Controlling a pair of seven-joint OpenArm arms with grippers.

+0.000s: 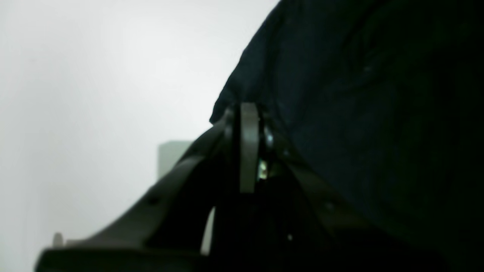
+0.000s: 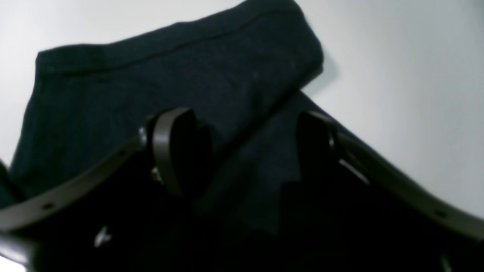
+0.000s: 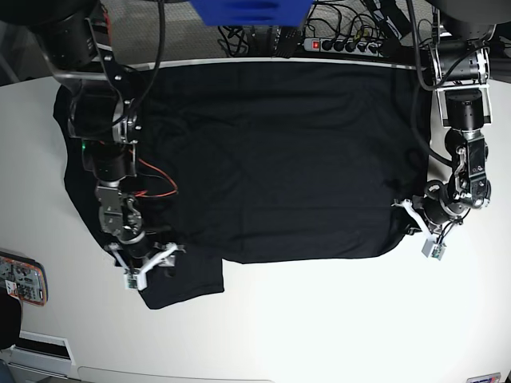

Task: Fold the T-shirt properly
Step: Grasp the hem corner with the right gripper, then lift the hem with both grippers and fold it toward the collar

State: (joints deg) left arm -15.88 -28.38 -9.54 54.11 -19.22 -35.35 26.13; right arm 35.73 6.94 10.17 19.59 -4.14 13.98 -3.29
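Left pincer (image 1: 247,113) clamped on T-shirt (image 3: 271,159) edge; right pincer (image 2: 242,147) wide, empty; black, matte.

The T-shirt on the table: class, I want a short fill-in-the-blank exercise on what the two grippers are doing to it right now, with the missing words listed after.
1. The T-shirt lying spread on the white table is ____ in colour.
2. The left gripper is ____ on the shirt's edge.
3. The right gripper has its jaws ____ above a sleeve.
4. In the base view, the left gripper is at the shirt's ____ side.

Missing words: black; shut; open; right
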